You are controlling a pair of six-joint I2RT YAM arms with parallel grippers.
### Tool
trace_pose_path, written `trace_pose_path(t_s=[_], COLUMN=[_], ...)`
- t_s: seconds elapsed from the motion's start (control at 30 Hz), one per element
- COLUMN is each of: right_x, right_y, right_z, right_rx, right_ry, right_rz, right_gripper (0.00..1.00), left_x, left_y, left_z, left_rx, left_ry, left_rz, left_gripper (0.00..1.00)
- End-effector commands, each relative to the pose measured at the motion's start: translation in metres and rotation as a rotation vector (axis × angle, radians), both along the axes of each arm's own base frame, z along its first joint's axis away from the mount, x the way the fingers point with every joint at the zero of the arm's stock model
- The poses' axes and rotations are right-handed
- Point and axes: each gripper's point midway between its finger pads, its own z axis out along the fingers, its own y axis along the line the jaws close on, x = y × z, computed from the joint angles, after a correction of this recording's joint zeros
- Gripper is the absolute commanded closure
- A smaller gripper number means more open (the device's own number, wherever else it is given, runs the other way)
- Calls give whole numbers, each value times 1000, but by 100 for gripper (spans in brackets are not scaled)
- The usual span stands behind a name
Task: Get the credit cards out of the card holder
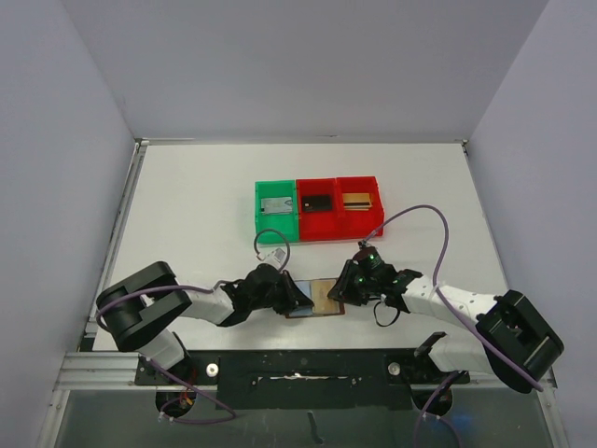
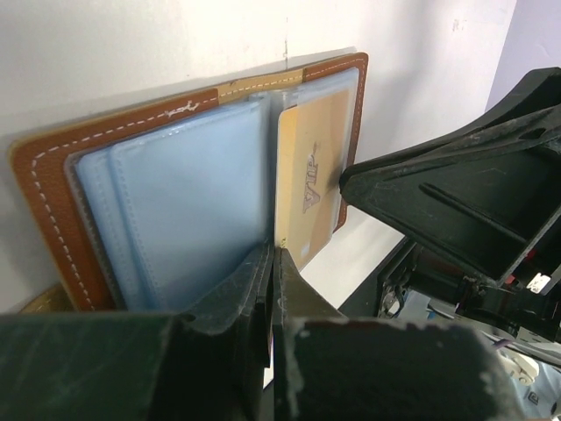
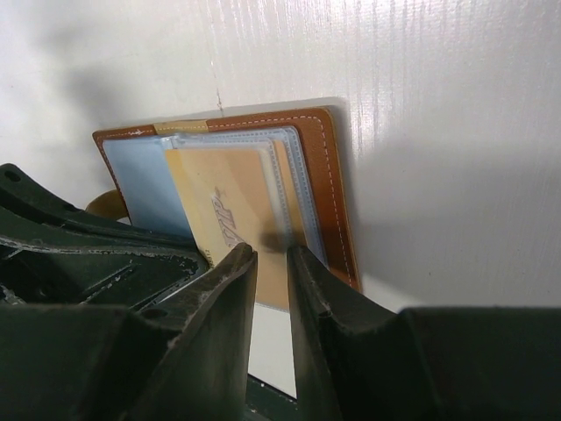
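The card holder [image 1: 325, 297] lies open near the table's front edge, brown outside [image 2: 53, 202] with pale blue pockets [image 2: 184, 210]. A gold credit card [image 2: 311, 175] marked VIP sits in its clear sleeve [image 3: 219, 206]. My left gripper [image 1: 297, 301] covers the holder's left half. Its jaws are pressed together [image 2: 274, 253] right at the gold card's near corner, pinching its edge. My right gripper [image 1: 342, 292] is at the holder's right side, its fingers a narrow gap apart [image 3: 272, 250] over the card's near edge, and the gold card shows between them.
Three bins stand in a row behind the holder: a green bin [image 1: 275, 224] with a grey card, a red bin [image 1: 317, 229] with a dark card, and another red bin [image 1: 366, 224] with a gold-brown card. Both grippers crowd the holder, nearly touching each other.
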Motion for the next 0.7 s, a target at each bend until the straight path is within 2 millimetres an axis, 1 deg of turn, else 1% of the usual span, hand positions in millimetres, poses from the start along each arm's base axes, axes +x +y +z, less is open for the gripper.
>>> trace_pose_path(t_s=[0.0,0.2,0.3,0.4,0.53,0.67], right_x=[0,0,2,7,18,25], right_y=[-4,-5,-3,1,8,19], right_z=[-5,-6,-2,9,35,48], right_rx=[-28,-30,-22,-5,34,64], right_ry=[11,12,-1,-41,-119,-157], right_rz=[-1,2,8,19,34,73], right_gripper=[76,76,76,76,75,73], left_x=[4,4,5,6,6,6], left_y=[6,10,9,8,6,6], left_z=[6,7,9,10,11,12], left_rx=[-3,12,11,13,12,12], left_ry=[-15,-16,-22,-25,-27,-31], left_rz=[29,42,39,33,30,28], left_gripper=[100,100,100,100,100,100])
